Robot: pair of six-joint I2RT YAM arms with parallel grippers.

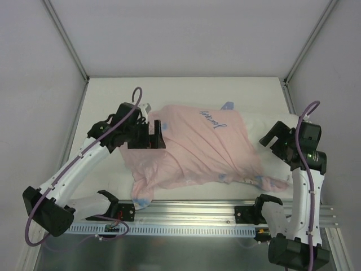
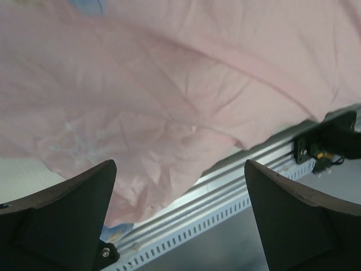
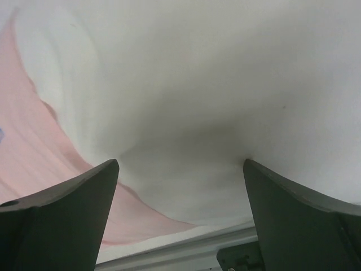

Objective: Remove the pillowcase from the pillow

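The pillowcase (image 1: 197, 147) lies pale pink side out, crumpled over the middle of the table, with blue print showing at its hems. It fills the left wrist view (image 2: 169, 84) and shows at the left of the right wrist view (image 3: 22, 141). The plain white pillow (image 1: 260, 125) sticks out of its right end and fills the right wrist view (image 3: 214, 90). My left gripper (image 1: 161, 135) is open and empty at the pillowcase's left edge, well above the fabric (image 2: 179, 164). My right gripper (image 1: 274, 139) is open above the bare pillow end (image 3: 180, 162), holding nothing.
An aluminium rail (image 1: 197, 212) runs along the table's near edge, also in the left wrist view (image 2: 225, 192). A corner of the pillowcase (image 1: 144, 199) hangs near it. Grey enclosure walls stand at the left, back and right.
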